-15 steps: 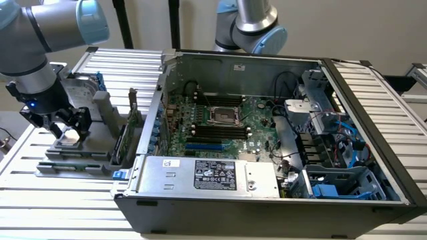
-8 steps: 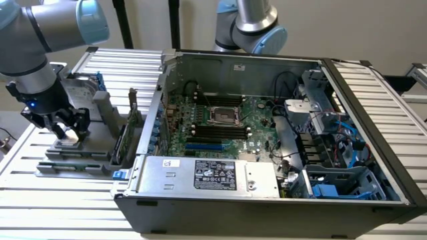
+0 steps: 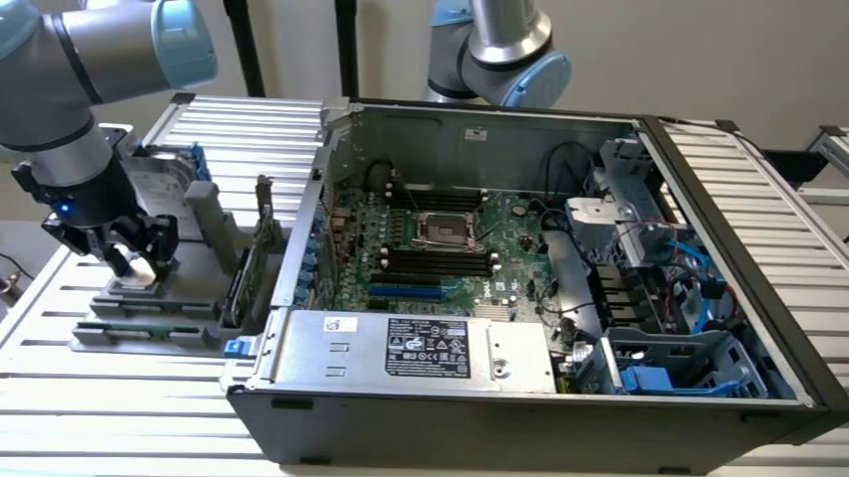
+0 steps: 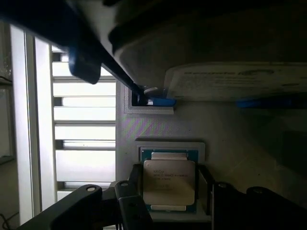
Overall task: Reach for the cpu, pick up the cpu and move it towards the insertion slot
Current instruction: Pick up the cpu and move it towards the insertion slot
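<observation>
The cpu (image 4: 169, 178), a small flat square chip with a silvery top, lies in a recess of the grey holder (image 4: 158, 129). My gripper (image 4: 170, 188) is lowered over it, closed on it, with one dark finger (image 4: 135, 187) against each of two opposite edges. In the exterior view the gripper (image 3: 133, 260) hangs over the holder (image 3: 146, 308) at the view's left, and the cpu (image 3: 133, 285) shows as a pale patch under the fingers. The insertion slot (image 3: 447, 231), a shiny square frame with a dark centre, sits on the green board inside the open computer case.
The open computer case (image 3: 531, 397) stands to the exterior view's right of the holder. An upright silver hard drive (image 3: 166, 174) with blue frame stands behind the gripper. A second robot arm (image 3: 498, 55) rises behind the case. Everything rests on a slatted metal table (image 3: 119, 417).
</observation>
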{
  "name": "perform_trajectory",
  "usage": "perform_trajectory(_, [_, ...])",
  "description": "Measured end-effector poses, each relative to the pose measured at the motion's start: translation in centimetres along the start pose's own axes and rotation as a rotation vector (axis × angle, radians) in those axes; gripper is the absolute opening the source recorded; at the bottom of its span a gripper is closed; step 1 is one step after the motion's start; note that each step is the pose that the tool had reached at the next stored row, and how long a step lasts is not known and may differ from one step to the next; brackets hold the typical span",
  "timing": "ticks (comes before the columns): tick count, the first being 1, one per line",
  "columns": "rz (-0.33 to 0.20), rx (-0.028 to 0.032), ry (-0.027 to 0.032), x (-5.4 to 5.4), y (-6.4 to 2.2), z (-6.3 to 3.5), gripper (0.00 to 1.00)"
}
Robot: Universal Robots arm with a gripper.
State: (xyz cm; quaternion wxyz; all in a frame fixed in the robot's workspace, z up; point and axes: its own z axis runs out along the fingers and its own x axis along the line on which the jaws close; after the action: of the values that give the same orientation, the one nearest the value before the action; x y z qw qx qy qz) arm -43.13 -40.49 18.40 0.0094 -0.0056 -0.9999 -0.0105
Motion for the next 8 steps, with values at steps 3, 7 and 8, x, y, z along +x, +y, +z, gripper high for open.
perform_trajectory(3, [0.000,0.0000,0.0000,0.00,0.00,0.00,0.55])
perform_trajectory(7, [0.000,-0.0001,-0.0002,0.00,0.00,-0.15,0.55])
perform_trajectory(8, [0.000,-0.0001,-0.0002,0.00,0.01,-0.30,0.55])
